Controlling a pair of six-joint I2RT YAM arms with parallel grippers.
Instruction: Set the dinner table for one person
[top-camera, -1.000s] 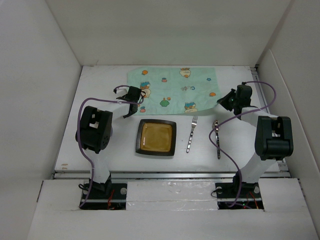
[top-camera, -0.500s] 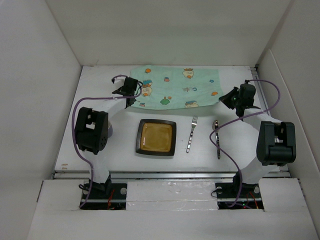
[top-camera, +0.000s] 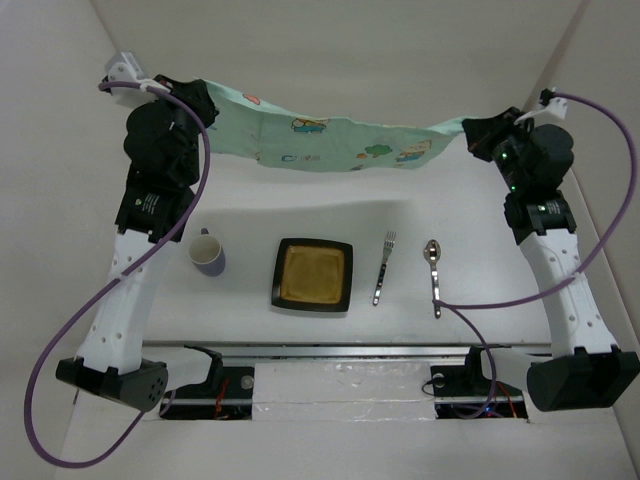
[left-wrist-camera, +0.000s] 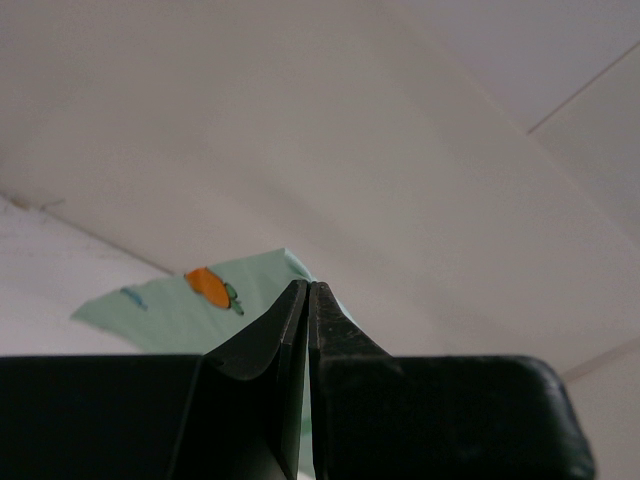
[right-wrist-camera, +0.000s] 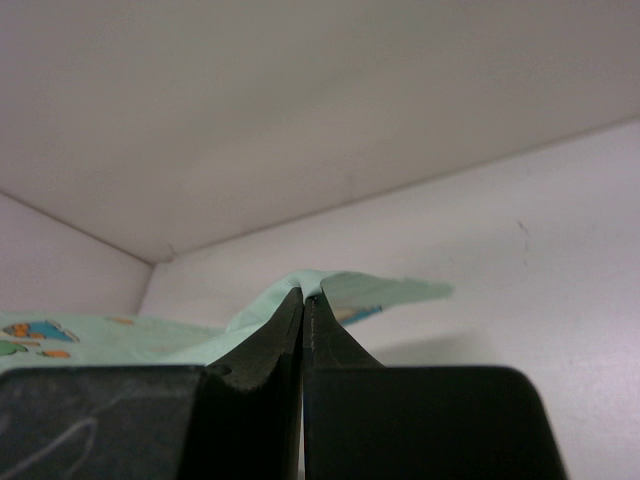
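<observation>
Left gripper (top-camera: 203, 100), right gripper (top-camera: 472, 132) each clamped on placemat (top-camera: 330, 135) corner, cloth sagging mid-air over dinner table (top-camera: 250, 210). Pull taut, lower level; plate (top-camera: 313, 274) possibly in landing spot, depth unclear.

placemat (left-wrist-camera: 180, 312) partly hidden behind left tool (left-wrist-camera: 307, 290), cut off at picture edge beside right tool (right-wrist-camera: 302, 298); prints (left-wrist-camera: 208, 286) blurred

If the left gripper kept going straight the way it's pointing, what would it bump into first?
Probably the white wall. The left gripper is shut on a corner of the green placemat, and past its tips the wrist view shows only wall. How far off, I cannot tell.
</observation>
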